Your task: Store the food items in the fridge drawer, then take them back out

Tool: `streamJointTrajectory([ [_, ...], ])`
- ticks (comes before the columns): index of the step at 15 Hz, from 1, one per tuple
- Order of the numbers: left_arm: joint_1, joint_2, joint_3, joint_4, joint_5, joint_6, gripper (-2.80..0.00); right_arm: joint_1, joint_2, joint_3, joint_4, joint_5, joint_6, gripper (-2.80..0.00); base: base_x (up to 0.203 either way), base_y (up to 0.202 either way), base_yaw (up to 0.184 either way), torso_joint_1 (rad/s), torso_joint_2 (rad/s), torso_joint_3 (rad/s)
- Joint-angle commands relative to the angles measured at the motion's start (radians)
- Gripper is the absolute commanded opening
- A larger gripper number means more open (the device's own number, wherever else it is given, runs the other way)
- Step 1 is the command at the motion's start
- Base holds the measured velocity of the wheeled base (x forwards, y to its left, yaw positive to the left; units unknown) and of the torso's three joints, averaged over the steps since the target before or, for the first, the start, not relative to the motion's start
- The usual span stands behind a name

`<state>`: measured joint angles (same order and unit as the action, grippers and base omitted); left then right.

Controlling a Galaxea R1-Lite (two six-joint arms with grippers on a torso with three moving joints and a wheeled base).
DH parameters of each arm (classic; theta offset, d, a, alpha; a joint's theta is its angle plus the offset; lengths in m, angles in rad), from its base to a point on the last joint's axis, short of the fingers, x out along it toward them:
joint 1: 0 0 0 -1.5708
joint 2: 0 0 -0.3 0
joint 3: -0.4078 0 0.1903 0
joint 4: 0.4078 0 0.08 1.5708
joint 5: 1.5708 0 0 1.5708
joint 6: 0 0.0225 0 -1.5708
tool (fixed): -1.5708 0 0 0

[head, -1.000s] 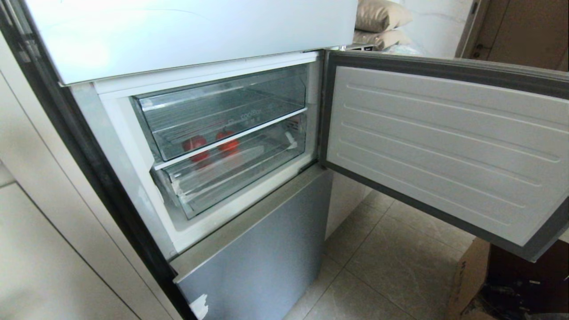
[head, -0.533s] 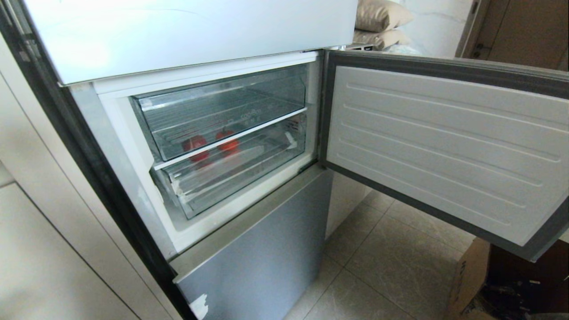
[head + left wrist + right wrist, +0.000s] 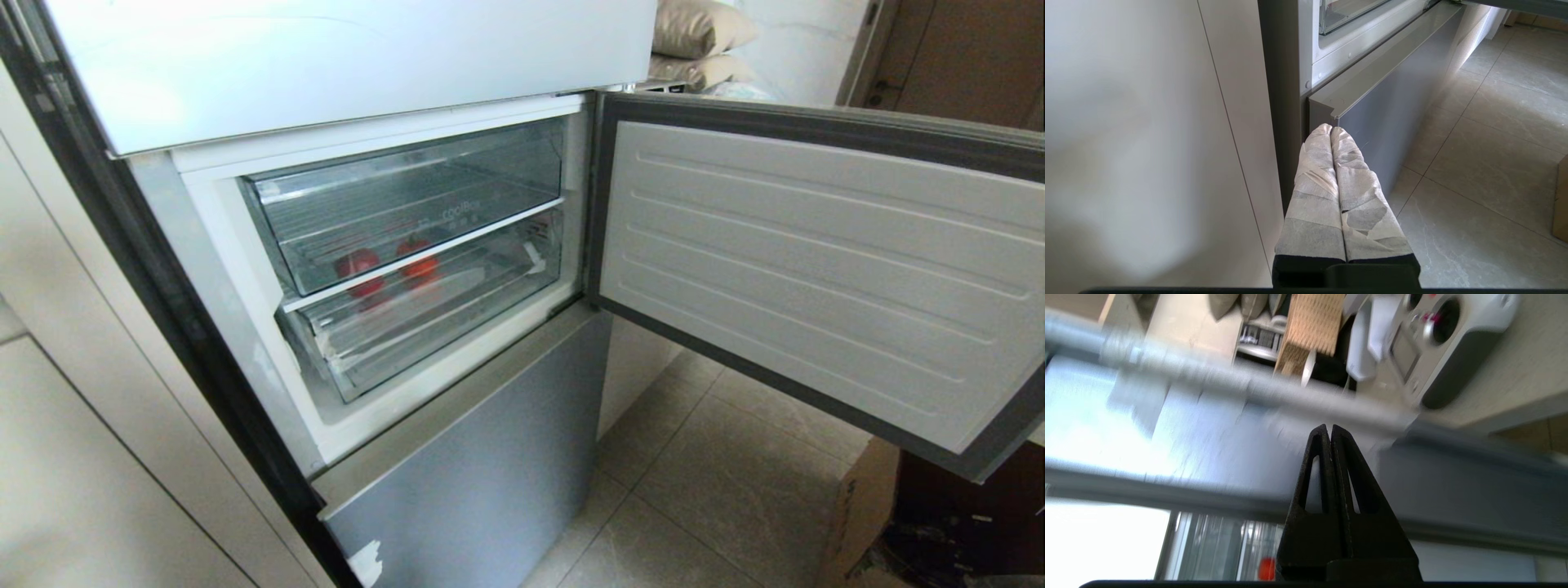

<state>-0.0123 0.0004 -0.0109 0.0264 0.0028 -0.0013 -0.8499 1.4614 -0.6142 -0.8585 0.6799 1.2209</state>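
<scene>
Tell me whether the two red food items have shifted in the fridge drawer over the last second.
No. The two red food items sit at the same spot behind the white divider rail between the clear drawers, in the closed fridge drawer.

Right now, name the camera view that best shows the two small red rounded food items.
Head view: both red food items appear behind the clear drawer fronts. The right wrist view catches one red patch; the left wrist view shows none.

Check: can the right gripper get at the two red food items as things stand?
Probably not yet. The food items sit inside the fridge drawer, which is pushed in under the coolBox drawer. The right gripper is shut and empty, near the open door.
</scene>
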Motion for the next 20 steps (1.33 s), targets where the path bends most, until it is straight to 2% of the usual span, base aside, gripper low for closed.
streamJointTrajectory([
  [1,0.000,0.000,-0.001,0.000,0.001,0.000,-2.80,-0.002,-0.063,0.029,-0.006,0.003,0.004,-2.80,0.000,0.000,0.000,0.000,0.00,0.000],
  [4,0.000,0.000,0.000,0.000,0.000,0.000,-2.80,-0.059,-0.069,0.023,-0.014,-0.058,-0.004,-2.80,0.000,0.000,0.000,0.000,0.00,0.000],
  [9,0.000,0.000,0.000,0.000,0.000,0.000,-2.80,-0.117,-0.078,0.035,-0.015,-0.063,-0.004,-2.80,0.000,0.000,0.000,0.000,0.00,0.000],
  [12,0.000,0.000,0.000,0.001,0.000,0.000,-2.80,-0.121,0.006,-0.004,-0.022,-0.069,-0.002,-2.80,0.000,0.000,0.000,0.000,0.00,0.000],
  [15,0.000,0.000,0.000,0.000,0.000,0.000,-2.80,-0.114,0.130,-0.106,-0.025,-0.064,0.004,-2.80,0.000,0.000,0.000,0.000,0.00,0.000],
  [19,0.000,0.000,0.000,0.001,0.000,0.000,-2.80,-0.056,0.180,-0.162,-0.025,-0.057,0.031,-2.80,0.000,0.000,0.000,0.000,0.00,0.000],
  [20,0.000,0.000,0.000,0.001,0.000,0.000,-2.80,-0.043,0.177,-0.161,-0.023,-0.035,0.042,-2.80,0.000,0.000,0.000,0.000,0.00,0.000],
])
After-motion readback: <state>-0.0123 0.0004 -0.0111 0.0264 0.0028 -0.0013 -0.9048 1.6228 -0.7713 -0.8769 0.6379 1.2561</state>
